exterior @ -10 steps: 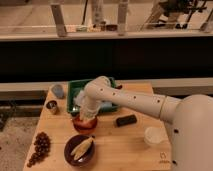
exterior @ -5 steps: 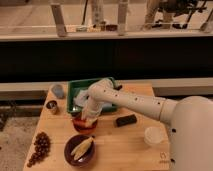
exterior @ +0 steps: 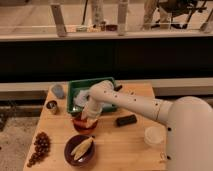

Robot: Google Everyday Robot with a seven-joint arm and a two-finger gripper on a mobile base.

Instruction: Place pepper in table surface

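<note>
Setting: light tan table surface (exterior: 125, 147), dark wall beyond.
Gripper (exterior: 86, 121): down in the red bowl (exterior: 76, 127), left of centre; grip state cannot tell.
Pepper: apparently in that bowl, hidden beneath gripper.
Advice: lift clear of rim, shift right onto bare wood, lower flat.

Matt wooden table surface (exterior: 125, 146), green plastic tray (exterior: 75, 86), smooth white arm (exterior: 135, 102); gripper (exterior: 88, 120) at the red bowl (exterior: 79, 128)

One raised, near view, looking down over whole table (exterior: 131, 144), hand (exterior: 89, 121) at red bowl (exterior: 80, 126).
</note>
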